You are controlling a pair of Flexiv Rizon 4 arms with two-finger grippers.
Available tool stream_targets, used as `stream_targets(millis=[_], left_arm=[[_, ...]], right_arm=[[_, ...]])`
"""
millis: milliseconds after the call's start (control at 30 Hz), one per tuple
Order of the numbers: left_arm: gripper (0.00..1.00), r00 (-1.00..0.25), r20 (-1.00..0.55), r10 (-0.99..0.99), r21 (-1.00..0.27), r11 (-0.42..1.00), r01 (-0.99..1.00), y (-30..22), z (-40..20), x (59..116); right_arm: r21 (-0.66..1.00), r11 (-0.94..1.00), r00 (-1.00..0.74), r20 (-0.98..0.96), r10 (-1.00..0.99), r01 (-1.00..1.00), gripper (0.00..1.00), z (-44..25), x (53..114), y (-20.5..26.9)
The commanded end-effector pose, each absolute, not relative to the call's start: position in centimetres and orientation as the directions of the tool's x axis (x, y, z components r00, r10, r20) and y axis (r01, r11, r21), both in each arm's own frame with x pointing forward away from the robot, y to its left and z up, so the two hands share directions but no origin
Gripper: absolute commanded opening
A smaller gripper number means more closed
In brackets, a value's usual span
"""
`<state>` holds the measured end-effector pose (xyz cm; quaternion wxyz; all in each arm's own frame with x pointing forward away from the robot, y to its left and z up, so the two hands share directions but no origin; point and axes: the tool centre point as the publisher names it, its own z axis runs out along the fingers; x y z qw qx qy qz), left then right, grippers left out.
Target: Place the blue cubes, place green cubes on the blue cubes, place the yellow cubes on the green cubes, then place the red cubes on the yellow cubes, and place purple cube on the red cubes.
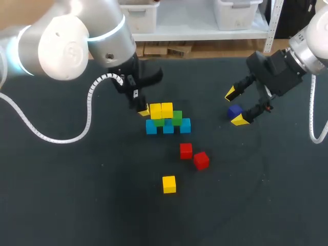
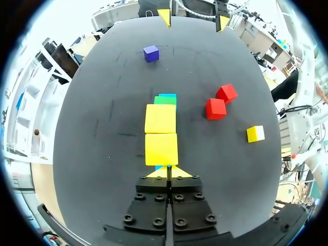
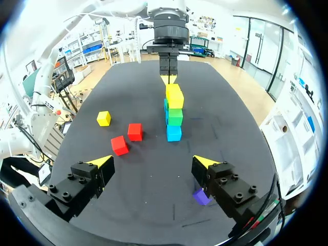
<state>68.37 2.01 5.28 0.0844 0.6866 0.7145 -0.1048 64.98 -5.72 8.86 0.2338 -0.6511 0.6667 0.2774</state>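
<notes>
Head view: the table (image 1: 61, 195) is running to its far edge along the top of the frame. The widest open stretch of dark surface is lying at lower left and along the bottom. The only thing down there is a loose yellow cube (image 1: 169, 184), at lower centre.

The structure is sitting just above centre. The blue cubes (image 1: 168, 127) are forming its bottom row, three showing. The long axis is running left to right across the frame, rising slightly toward the right. The green cubes (image 1: 177, 118) are resting on them, and two stacked yellow cubes (image 1: 161, 110) are sitting side by side on top, toward the left end. The left green one is mostly hidden under the yellows.

Two red cubes (image 1: 193, 155) are lying below and right of the row, close together and apart from it.

The left gripper (image 1: 144, 110) is hanging at the row's left end with its tips pressed together, gripping nothing. In its wrist view the row is pointing straight away along the finger line. The nearest yellow is just ahead of the tips, but contact cannot be judged. Only slivers of blue are showing there.

The right gripper (image 1: 236, 106) is spread wide at middle right, well apart from the structure. The purple cube (image 1: 234, 110) is appearing between its tips. In the right wrist view the cube is sitting beside and partly under one finger, so its height relative to the tips is hard to make out.
</notes>
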Motion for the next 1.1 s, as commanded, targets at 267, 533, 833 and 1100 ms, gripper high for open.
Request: stream_targets(millis=[267,533,833,1100], left_arm=[[0.00,-0.069,-0.254,0.965,-0.023,0.066,0.998,3.3,5.6,67.8],[0.11,-0.073,-0.273,0.959,0.030,0.084,0.996,5.4,6.8,66.8],[1.00,-0.053,-0.426,0.903,0.049,0.081,0.995,9.0,8.6,65.1],[1.00,-0.011,-0.497,0.868,0.030,0.029,0.999,11.8,9.1,63.6]], right_arm=[[0.066,-0.003,-0.042,-0.674,-0.737,-0.998,1.00,8.8,65.1,-5.7],[0.066,-0.003,-0.042,-0.674,-0.737,-0.998,1.00,8.8,65.1,-5.7],[0.066,-0.003,-0.042,-0.674,-0.737,-0.998,1.00,8.8,65.1,-5.7],[0.066,-0.003,-0.042,-0.674,-0.737,-0.998,1.00,8.8,65.1,-5.7]])
